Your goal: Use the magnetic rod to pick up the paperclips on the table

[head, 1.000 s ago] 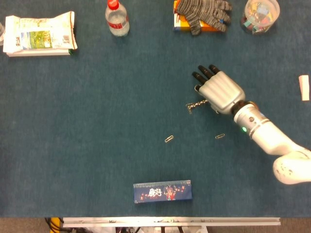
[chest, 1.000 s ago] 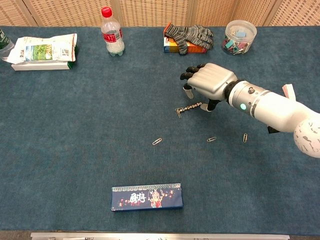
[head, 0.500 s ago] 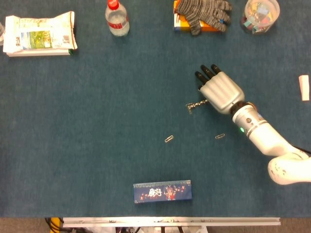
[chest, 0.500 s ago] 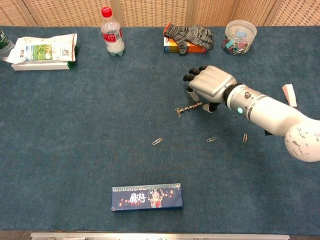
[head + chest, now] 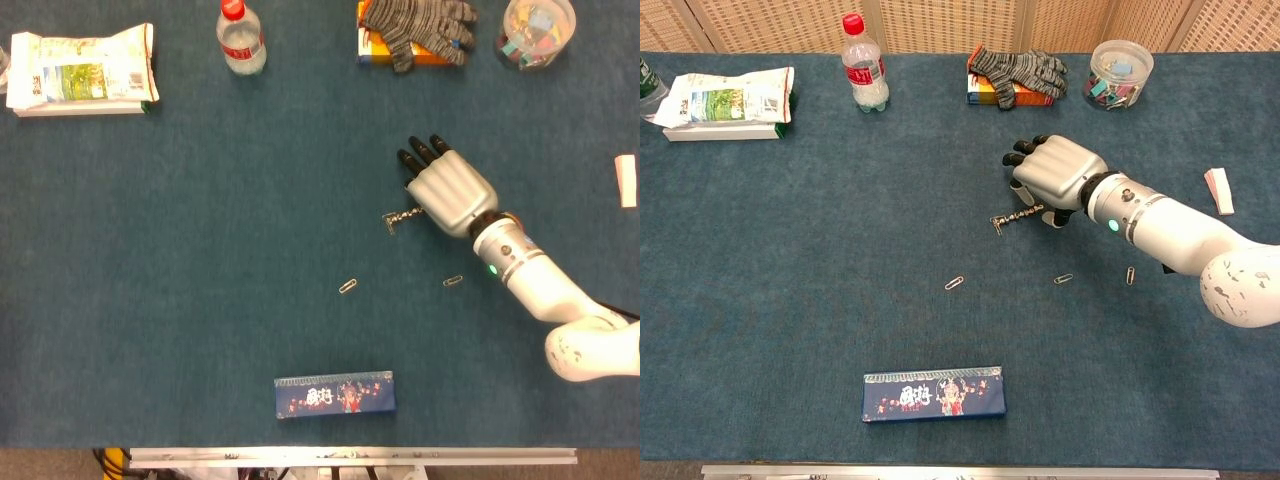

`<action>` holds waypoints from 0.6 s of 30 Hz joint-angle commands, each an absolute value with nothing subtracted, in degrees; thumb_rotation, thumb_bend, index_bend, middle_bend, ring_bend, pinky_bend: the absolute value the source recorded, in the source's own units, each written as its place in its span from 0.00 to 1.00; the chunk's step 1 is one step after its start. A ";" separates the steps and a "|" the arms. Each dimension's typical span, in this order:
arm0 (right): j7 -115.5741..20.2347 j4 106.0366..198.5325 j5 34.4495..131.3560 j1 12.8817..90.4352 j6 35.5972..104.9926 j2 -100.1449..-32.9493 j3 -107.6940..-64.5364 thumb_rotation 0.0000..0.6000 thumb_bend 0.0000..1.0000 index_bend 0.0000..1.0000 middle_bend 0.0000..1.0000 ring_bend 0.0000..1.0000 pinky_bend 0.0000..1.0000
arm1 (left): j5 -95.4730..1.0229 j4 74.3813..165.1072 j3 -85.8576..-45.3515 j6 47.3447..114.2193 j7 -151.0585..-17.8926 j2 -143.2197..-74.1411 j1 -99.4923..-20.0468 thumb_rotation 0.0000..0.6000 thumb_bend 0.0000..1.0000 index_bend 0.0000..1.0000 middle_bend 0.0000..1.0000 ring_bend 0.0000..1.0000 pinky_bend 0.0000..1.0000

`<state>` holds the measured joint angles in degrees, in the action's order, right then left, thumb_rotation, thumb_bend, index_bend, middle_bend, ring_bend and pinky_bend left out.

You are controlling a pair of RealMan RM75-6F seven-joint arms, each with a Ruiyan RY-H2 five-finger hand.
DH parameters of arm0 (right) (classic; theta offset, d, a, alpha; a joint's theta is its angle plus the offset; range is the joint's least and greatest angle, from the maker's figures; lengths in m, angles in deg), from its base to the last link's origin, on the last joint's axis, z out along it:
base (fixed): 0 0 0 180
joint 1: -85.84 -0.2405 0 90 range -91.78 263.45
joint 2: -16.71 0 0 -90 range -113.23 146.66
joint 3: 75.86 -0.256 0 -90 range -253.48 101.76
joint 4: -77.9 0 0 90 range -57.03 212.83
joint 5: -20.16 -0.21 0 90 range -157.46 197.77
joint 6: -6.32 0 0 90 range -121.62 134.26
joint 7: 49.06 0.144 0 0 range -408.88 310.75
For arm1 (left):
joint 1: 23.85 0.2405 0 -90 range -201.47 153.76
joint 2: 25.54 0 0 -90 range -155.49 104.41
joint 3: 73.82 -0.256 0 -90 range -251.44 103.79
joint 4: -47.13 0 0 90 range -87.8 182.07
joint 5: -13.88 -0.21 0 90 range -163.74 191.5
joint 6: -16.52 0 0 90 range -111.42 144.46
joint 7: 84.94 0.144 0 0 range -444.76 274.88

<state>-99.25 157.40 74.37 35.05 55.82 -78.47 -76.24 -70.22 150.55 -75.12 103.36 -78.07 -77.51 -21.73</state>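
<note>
So the right hand [image 5: 1052,177] is sitting palm-down over the near end of the magnetic rod [image 5: 1018,215], thumb and index finger still apart on either side of it. It doesn't have a grip on the rod yet. The rod lies on the blue table [image 5: 790,300] sticking out toward 9 o'clock from the hand, with what looks like a clip stuck on its far tip. Makes sense to grab it by the end, which leaves the rest free to sweep.

Loose paperclips: one [image 5: 954,283] off at 7 o'clock from the rod tip, another [image 5: 1064,278] around 6 o'clock from the hand, and a third [image 5: 1130,275] by the forearm at 4 o'clock. Left hand's nowhere to be seen.
</note>
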 commanded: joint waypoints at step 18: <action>-99.69 155.55 74.34 34.19 55.75 -80.00 -75.90 1.00 0.27 0.51 0.12 0.01 0.14 | -70.62 150.52 -75.25 103.43 -78.60 -77.19 -21.64 1.00 0.19 0.51 0.05 0.00 0.00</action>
<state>-99.70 155.55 74.33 34.20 55.75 -79.99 -75.90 -70.62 150.51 -75.25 103.43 -78.61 -77.19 -21.64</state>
